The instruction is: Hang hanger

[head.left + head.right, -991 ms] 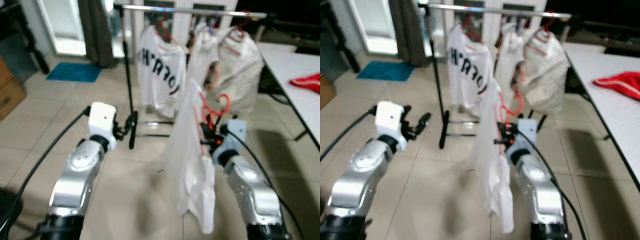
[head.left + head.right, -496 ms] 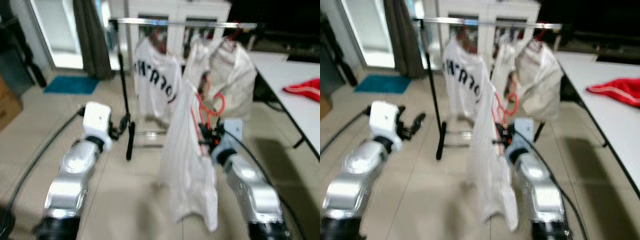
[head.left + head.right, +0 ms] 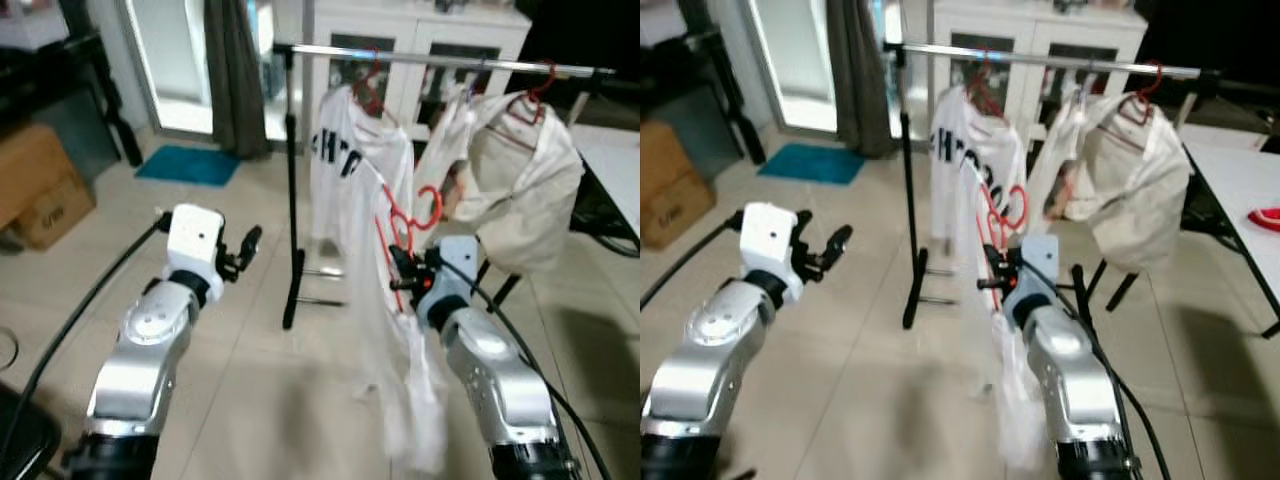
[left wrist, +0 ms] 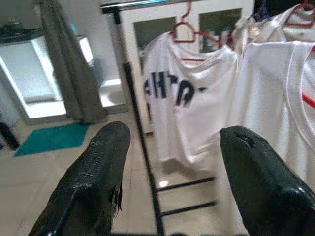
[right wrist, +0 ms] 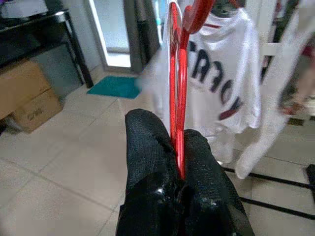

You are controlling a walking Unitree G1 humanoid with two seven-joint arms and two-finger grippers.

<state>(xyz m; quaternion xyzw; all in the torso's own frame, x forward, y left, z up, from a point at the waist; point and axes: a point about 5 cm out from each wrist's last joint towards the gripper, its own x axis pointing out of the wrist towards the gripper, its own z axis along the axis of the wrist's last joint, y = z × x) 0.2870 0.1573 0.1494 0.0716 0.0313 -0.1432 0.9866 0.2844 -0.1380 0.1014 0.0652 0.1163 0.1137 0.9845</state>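
- The right gripper (image 3: 402,270) is clenched on a red hanger (image 5: 178,83) carrying a white shirt (image 3: 385,330), held up in front of the robot, short of and below the rail (image 3: 440,60).
- The hanger's hook (image 3: 425,205) points upward, not yet over the rail.
- The left gripper (image 3: 245,250) hovers near the rack's black post (image 3: 292,200), its fingers (image 4: 98,182) spread apart and holding nothing.
- Three garments already hang on the rail: a lettered shirt (image 3: 345,160) toward the post end and two bunched white ones (image 3: 520,180) toward the far end.
- Risk: the free stretch of rail between them looks narrow, so the hook could snag either neighbour.
- Risk: the trailing shirt could slide off the hanger, or the thin hanger twist in the grip, if the lift is abrupt.
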